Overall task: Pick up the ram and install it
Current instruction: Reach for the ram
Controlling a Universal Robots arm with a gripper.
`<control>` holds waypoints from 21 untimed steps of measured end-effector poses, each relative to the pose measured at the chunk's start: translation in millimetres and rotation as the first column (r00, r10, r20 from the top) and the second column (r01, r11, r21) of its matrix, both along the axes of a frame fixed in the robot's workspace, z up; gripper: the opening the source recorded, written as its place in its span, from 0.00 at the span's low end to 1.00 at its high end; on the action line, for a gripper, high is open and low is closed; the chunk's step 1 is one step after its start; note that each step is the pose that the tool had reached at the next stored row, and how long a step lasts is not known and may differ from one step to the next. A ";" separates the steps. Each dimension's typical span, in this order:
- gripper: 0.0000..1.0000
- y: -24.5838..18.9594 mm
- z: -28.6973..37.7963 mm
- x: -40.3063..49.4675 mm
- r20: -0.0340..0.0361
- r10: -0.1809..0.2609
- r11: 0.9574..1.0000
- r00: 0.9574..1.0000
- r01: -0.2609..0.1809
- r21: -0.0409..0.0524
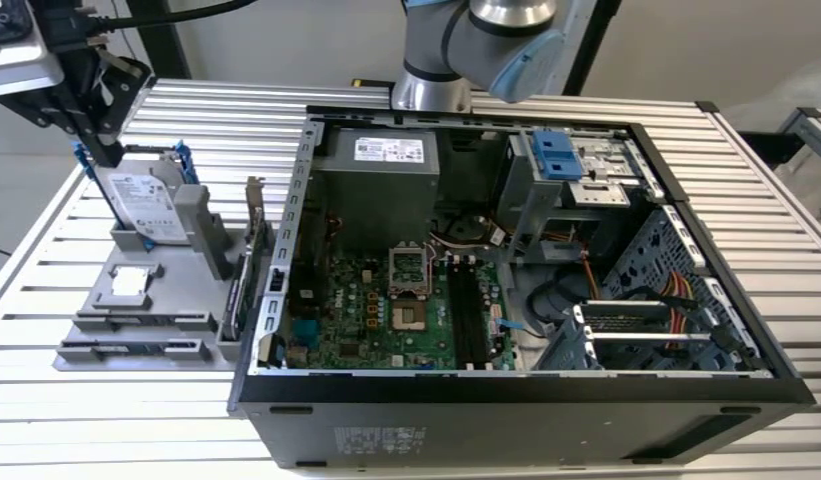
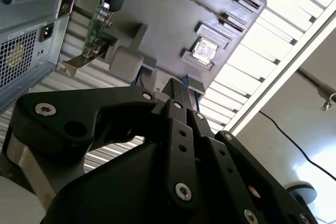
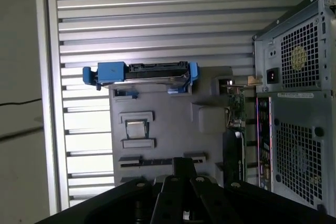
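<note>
The ram [image 3: 160,161] is a thin dark stick lying flat between two grey holders on the grey parts fixture [image 3: 168,129]. In the exterior view the ram [image 1: 137,320] sits near the fixture's front, at the exterior view's left of the open computer case [image 1: 517,300]. My black gripper [image 1: 101,150] hangs well above the fixture's far end, over the hard drive. In both wrist views its fingers [image 2: 178,95] meet with nothing between them. In the first wrist view the gripper [image 3: 184,165] lines up close to the ram but stays apart from it.
On the fixture also stand a silver hard drive in a blue bracket [image 1: 146,205], an expansion card [image 1: 254,250] and a small square chip [image 1: 130,285]. The motherboard's black memory slots [image 1: 466,315] lie inside the case. Everything rests on a slatted metal table [image 1: 63,420].
</note>
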State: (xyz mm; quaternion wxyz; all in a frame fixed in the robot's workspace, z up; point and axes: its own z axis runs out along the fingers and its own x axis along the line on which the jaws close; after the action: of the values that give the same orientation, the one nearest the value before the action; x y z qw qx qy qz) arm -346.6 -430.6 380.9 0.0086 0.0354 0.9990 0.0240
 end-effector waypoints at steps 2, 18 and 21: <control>0.00 -1.3 -0.3 0.0 0.000 0.000 1.000 1.000 0.000 0.000; 0.00 -7.7 -0.7 -1.7 0.000 0.005 1.000 1.000 -0.005 0.000; 0.00 -9.8 -0.8 -1.7 0.000 0.007 1.000 1.000 -0.007 0.000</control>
State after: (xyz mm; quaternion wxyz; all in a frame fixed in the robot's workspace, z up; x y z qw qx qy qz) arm -348.3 -440.4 380.1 0.0085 0.0320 0.9992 0.0240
